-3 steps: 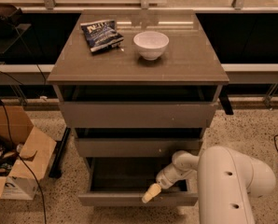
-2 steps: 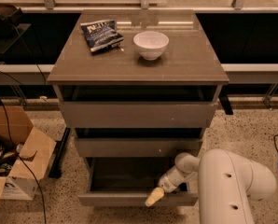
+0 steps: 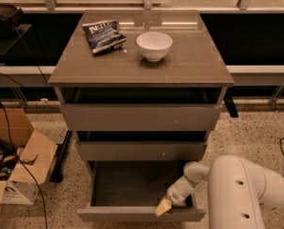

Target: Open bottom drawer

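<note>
The bottom drawer of the grey-brown cabinet is pulled well out, and its dark grey tray shows inside. Its narrow flat front lies at the lower edge of the view. My gripper reaches down from the white arm at the lower right. Its pale yellow tip lies over the top edge of the drawer front, right of centre. The mid-sized drawer and the top drawer above it stand a little ajar.
On the cabinet top stand a white bowl and a dark blue snack bag. An open cardboard box with cables sits on the speckled floor at the left. A dark shelf unit runs behind.
The gripper has moved slightly right and down along the drawer front. The bottom drawer has come out a little farther.
</note>
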### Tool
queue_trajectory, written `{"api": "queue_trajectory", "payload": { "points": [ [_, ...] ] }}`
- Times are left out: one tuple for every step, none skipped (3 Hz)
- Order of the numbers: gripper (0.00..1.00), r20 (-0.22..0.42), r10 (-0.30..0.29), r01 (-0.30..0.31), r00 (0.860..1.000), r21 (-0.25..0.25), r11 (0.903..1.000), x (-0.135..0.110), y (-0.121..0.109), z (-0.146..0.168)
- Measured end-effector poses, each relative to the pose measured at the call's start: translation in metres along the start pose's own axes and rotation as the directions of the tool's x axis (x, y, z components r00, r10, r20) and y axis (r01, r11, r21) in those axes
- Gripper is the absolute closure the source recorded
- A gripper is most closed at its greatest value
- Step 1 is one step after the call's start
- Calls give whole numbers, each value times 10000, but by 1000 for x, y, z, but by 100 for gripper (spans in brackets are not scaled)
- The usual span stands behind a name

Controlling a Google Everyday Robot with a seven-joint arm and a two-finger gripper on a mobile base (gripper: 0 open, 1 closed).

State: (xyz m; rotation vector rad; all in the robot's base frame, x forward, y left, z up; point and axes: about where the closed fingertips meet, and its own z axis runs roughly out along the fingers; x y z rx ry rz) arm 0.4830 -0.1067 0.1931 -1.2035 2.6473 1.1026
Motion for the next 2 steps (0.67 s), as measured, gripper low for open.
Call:
{"api": "queue_trajectory", "payload": {
  "points": [
    [54, 93, 487, -485, 9988, -258, 9985, 20, 19, 2],
    [24, 93, 487, -484, 9988, -258, 9985, 20, 19, 2]
  ]
}}
